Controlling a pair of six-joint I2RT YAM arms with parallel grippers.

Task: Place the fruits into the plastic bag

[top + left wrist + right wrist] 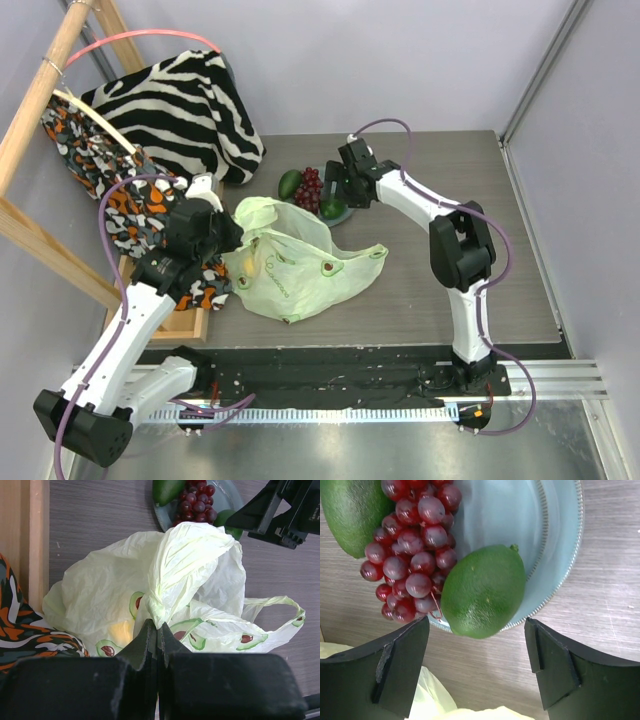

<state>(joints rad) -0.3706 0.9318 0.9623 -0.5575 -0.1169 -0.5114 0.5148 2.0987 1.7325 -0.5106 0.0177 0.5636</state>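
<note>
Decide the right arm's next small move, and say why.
Probably advance the right gripper so its open jaws straddle the lime on the plate, then close: the lime lies just ahead, ungrasped, and the left gripper holds the plastic bag.

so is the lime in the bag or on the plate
On the plate: the lime lies at its rim beside the grapes, outside the bag.

Robot lab cell: plain partition walls [400,60], aluminium base rail [560,375].
</note>
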